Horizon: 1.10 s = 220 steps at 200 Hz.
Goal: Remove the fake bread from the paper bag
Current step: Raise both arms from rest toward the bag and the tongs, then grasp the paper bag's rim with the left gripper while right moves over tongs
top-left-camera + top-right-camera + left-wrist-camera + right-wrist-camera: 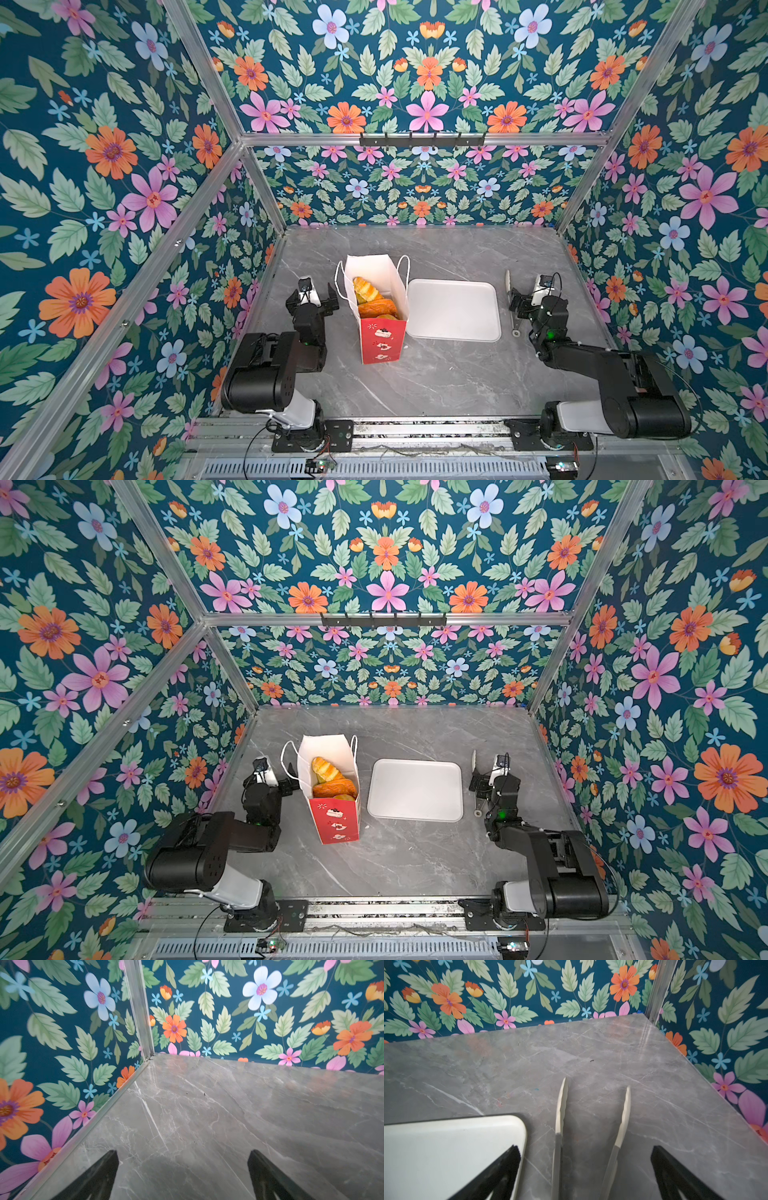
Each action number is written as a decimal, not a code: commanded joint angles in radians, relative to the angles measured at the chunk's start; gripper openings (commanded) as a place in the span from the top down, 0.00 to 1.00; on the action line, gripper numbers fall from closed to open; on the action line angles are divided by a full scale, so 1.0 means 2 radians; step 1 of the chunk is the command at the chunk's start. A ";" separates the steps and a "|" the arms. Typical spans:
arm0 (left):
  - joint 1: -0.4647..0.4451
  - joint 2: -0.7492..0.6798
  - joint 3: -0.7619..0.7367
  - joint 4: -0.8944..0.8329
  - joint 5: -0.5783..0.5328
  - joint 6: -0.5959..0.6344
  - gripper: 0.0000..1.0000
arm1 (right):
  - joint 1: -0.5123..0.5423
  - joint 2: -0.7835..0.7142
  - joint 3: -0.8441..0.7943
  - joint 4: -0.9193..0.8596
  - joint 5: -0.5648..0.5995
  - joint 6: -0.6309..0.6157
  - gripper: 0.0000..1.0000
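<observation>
Nothing is out yet, so I'd call this the very start. The grey veined marble table [436,382] is smooth and lightly reflective. On it the paper bag [382,345] stands upright with its mouth open. It is stiff, creased paper, red-printed outside and white inside, with thin cord handles. It sits just off the inner side of the left gripper [182,1153], near it, though I can't tell whether they touch. That gripper's black jaws are spread wide with only bare stone between them.

The flat white tray [453,309], matte with rounded corners, lies empty between the bag and the right gripper [585,1147]. One of its corners reaches under that gripper's inner jaw in the wrist view.

The fake bread [372,297] is all still inside the bag. I can see glossy ridged pieces, a yellow croissant shape above orange-brown ones, and how many lie deeper is hidden.

A pair of tongs [560,1109], with slim metal arms and pale scalloped tips, runs forward between the right jaws. Those jaws are spread too, and they pinch nothing.

I'd guess the next move is closing on the tongs, or reaching straight down the bag's narrow mouth. Either way the light bag could tip or slide, so the left arm may need to steady it.
</observation>
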 commanded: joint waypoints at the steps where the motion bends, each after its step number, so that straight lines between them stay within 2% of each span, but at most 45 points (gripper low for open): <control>1: 0.000 -0.053 0.004 -0.052 -0.026 -0.005 0.00 | 0.015 -0.040 0.004 -0.041 0.053 -0.005 0.01; 20: -0.001 -0.129 0.020 -0.127 -0.051 -0.021 0.01 | 0.039 -0.087 0.026 -0.108 0.085 -0.007 0.01; 37: -0.003 -0.203 0.063 -0.257 -0.061 -0.050 0.04 | 0.040 -0.132 0.050 -0.184 0.042 0.035 0.01; 59: -0.007 -0.294 0.117 -0.420 -0.089 -0.148 0.06 | 0.055 -0.172 0.074 -0.247 0.050 0.057 0.01; 81: -0.009 -0.388 0.162 -0.559 -0.041 -0.220 0.07 | 0.059 -0.203 0.101 -0.329 0.055 0.078 0.01; 100: -0.009 -0.449 0.213 -0.663 0.017 -0.237 0.09 | 0.060 -0.219 0.120 -0.387 0.046 0.089 0.01; 122: -0.009 -0.478 0.279 -0.778 0.105 -0.251 0.12 | 0.063 -0.228 0.135 -0.440 0.039 0.098 0.01; 150: -0.009 -0.491 0.319 -0.838 0.252 -0.276 0.14 | 0.071 -0.221 0.151 -0.481 0.037 0.104 0.01; 172: -0.009 -0.485 0.332 -0.854 0.341 -0.276 0.14 | 0.079 -0.206 0.155 -0.484 0.033 0.104 0.01; 191: -0.009 -0.472 0.333 -0.865 0.370 -0.258 0.13 | 0.083 -0.189 0.158 -0.485 0.032 0.109 0.01; 220: -0.010 -0.442 0.333 -0.878 0.355 -0.242 0.14 | 0.084 -0.173 0.155 -0.487 0.026 0.122 0.01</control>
